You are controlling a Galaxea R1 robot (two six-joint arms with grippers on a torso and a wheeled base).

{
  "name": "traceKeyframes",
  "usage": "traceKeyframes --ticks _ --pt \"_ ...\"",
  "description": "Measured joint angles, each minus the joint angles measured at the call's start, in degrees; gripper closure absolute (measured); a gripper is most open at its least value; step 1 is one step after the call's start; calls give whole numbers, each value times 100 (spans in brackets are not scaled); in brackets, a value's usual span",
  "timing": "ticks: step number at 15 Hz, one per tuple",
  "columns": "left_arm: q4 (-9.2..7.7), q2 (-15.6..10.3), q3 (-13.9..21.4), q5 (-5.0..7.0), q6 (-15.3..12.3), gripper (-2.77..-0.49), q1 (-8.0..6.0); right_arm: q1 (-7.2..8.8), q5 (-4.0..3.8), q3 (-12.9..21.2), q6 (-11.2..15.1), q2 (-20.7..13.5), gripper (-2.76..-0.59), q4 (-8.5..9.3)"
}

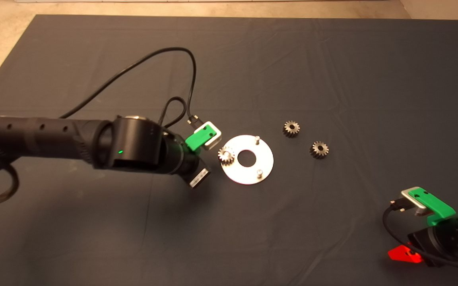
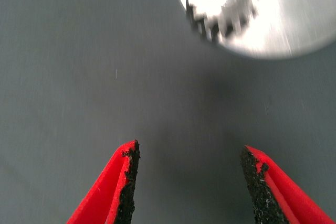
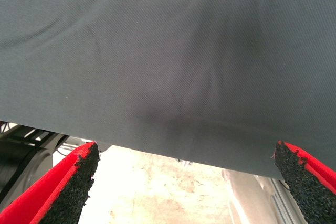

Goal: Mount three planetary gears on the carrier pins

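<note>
The round silver disc point(image 1: 267, 158) lies mid-mat with two bare carrier pins, one at the far side point(image 1: 257, 139) and one at the near side point(image 1: 259, 172). One planetary gear point(image 1: 226, 155) sits on the disc's left part; the pin under it is hidden. Two more gears lie loose on the mat to the right, one point(image 1: 291, 128) farther and one point(image 1: 319, 149) nearer. My left gripper point(image 2: 190, 182) is open and empty, just left of the disc, apart from the gear point(image 2: 223, 3) and the disc point(image 2: 299, 24). My right gripper point(image 3: 186, 182) is open, parked at the lower right.
The left arm point(image 1: 133, 147) reaches in from the left, with a black cable point(image 1: 149, 59) looping above it. The right gripper's red finger point(image 1: 402, 253) shows near the mat's front right. Pale floor lies beyond the mat's edge point(image 3: 157, 153).
</note>
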Motion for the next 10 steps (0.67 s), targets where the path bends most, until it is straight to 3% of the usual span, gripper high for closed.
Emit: traceKeyframes --ticks 3,4,7,10 --pt "-262 -414 814 610 -682 -131 -21 113 4 0 0 1 -250 0" --pt "-324 -472 1108 725 -968 -131 -64 158 4 0 -30 1 -250 0" --pt "-459 -550 1773 696 -1970 -131 -201 308 1 -31 -160 20 -250 -1" --pt "-575 -693 1991 719 -2314 -131 -235 452 -2 -401 -284 281 -250 -1"
